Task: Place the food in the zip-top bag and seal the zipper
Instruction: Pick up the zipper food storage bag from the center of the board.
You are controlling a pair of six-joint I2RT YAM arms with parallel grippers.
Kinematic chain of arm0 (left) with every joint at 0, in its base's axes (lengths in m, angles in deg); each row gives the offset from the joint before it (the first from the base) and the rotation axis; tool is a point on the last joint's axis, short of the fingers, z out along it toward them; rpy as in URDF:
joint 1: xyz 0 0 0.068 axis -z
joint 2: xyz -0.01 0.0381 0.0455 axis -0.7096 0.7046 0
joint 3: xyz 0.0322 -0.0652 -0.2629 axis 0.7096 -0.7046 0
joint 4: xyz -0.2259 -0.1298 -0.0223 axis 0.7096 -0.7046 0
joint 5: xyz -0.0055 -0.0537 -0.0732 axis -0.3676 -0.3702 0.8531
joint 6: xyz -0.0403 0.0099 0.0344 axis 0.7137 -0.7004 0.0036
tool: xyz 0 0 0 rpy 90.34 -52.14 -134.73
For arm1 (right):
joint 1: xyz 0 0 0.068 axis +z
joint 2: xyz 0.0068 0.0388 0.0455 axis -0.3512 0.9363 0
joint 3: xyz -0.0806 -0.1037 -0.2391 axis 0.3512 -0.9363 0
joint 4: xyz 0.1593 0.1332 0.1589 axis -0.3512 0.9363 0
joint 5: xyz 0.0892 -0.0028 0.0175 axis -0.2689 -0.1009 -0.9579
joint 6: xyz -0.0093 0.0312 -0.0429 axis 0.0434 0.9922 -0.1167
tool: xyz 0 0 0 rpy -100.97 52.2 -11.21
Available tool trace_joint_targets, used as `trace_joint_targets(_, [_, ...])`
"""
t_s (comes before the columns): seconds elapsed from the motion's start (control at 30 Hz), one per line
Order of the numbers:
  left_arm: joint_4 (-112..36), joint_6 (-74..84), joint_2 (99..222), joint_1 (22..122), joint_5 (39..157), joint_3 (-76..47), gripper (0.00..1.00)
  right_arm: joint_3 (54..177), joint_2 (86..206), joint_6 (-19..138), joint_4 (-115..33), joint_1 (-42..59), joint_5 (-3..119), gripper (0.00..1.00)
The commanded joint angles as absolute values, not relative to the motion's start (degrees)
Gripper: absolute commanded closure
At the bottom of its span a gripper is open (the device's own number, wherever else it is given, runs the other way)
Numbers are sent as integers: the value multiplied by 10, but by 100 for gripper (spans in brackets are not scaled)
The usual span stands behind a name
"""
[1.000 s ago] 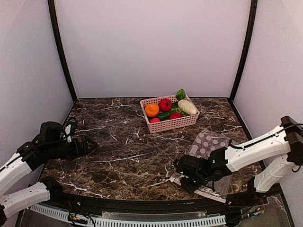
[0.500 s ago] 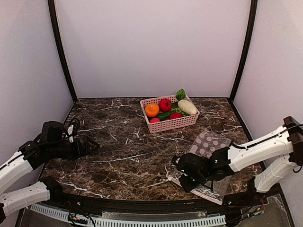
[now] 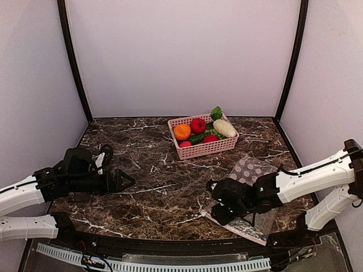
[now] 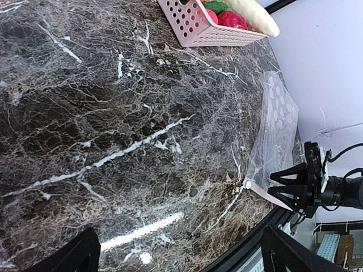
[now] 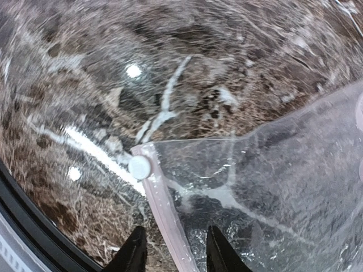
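The right gripper (image 5: 173, 252) stands partly open astride the zipper (image 5: 161, 209) at the near corner of the zip-top bag (image 5: 272, 187), clamping nothing. The left gripper (image 3: 123, 181), wide open and empty, has advanced toward the bag since a second ago. Nothing is packed yet: the food (image 3: 198, 131) sits in the pink basket (image 3: 207, 148) beyond the bag.

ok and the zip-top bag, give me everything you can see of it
The zip-top bag is clear, soft plastic printed with white dots, lying flat and wrinkled on the marble table, near right. A pinkish zipper runs along its near edge, white slider at the corner. No food shows inside. The right gripper straddles the zipper with jaws apart; contact with the plastic is unclear.
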State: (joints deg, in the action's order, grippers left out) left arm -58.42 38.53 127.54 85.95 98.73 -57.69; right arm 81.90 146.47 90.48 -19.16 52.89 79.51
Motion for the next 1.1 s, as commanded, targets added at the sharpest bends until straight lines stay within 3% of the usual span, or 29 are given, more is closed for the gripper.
trace_joint_targets(0.0, [-536, 404, 1297, 880, 964, -585, 0, 848, 1490, 916, -157, 525, 828, 54])
trace_joint_targets(0.2, [-527, 405, 1305, 884, 964, -585, 0, 863, 1529, 902, -158, 524, 830, 43])
trace_joint_targets(0.5, [-527, 410, 1291, 885, 966, -591, 0, 871, 1574, 890, -166, 522, 827, 41])
trace_joint_targets(0.6, [-527, 410, 1290, 885, 966, -591, 0, 864, 1580, 896, -167, 521, 831, 47])
trace_joint_targets(1.07, [-527, 409, 1300, 887, 971, -589, 0, 835, 1573, 907, -230, 504, 802, 95])
